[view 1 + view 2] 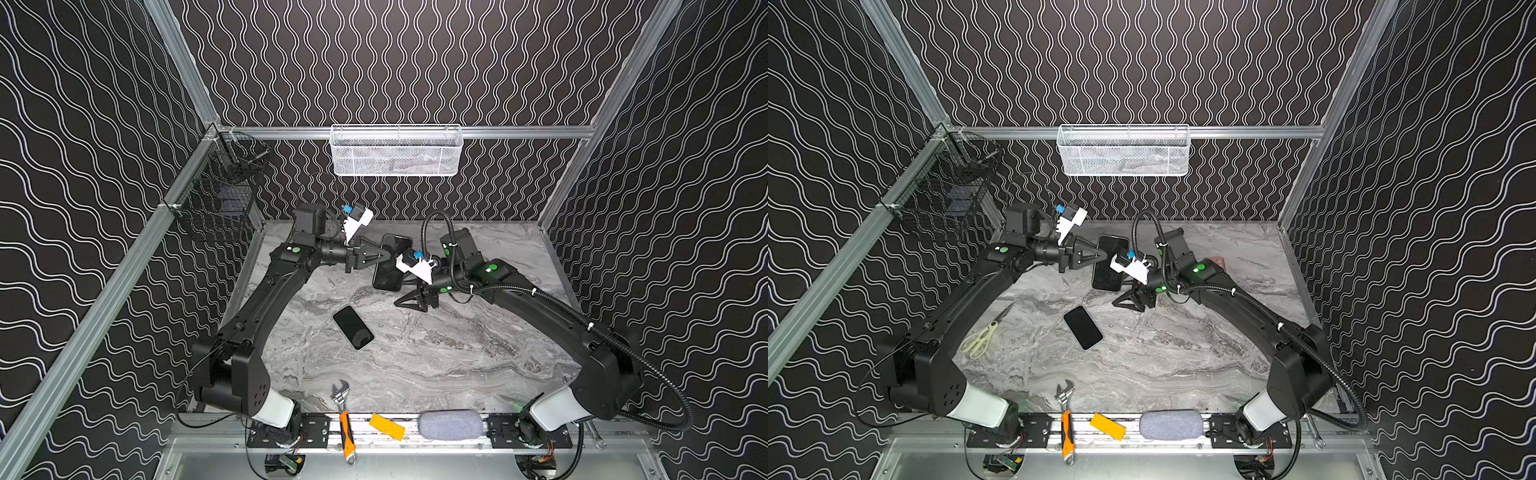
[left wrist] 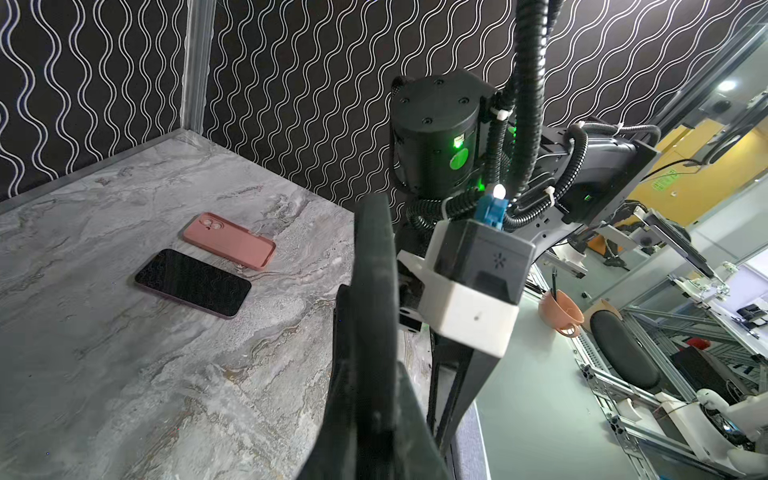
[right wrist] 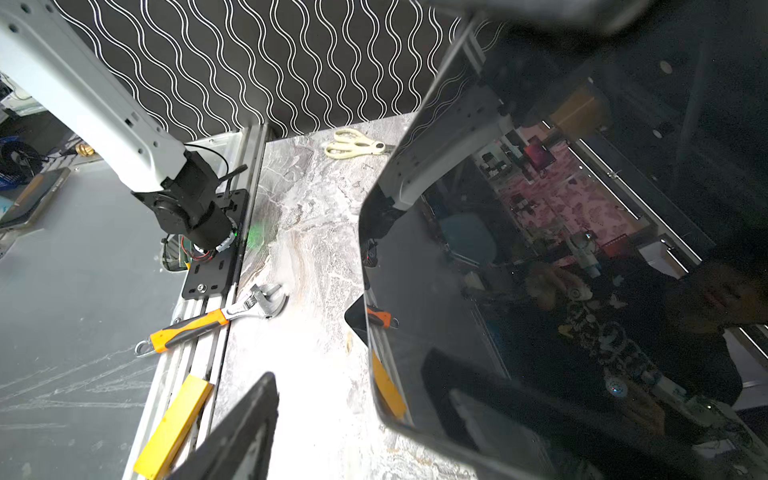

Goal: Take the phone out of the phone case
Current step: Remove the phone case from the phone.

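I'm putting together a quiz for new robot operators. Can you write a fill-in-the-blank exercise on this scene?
The left tool is shut on a raised black ___.
The empty phone case lying on the table is ___.
The wrench has an ___ handle.
Missing words: phone, pink, orange.

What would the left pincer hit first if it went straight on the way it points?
Past the phone that the left pincer grips, the right arm's wrist camera sits right in that line, so probably that. Their relative heights are hard to judge.
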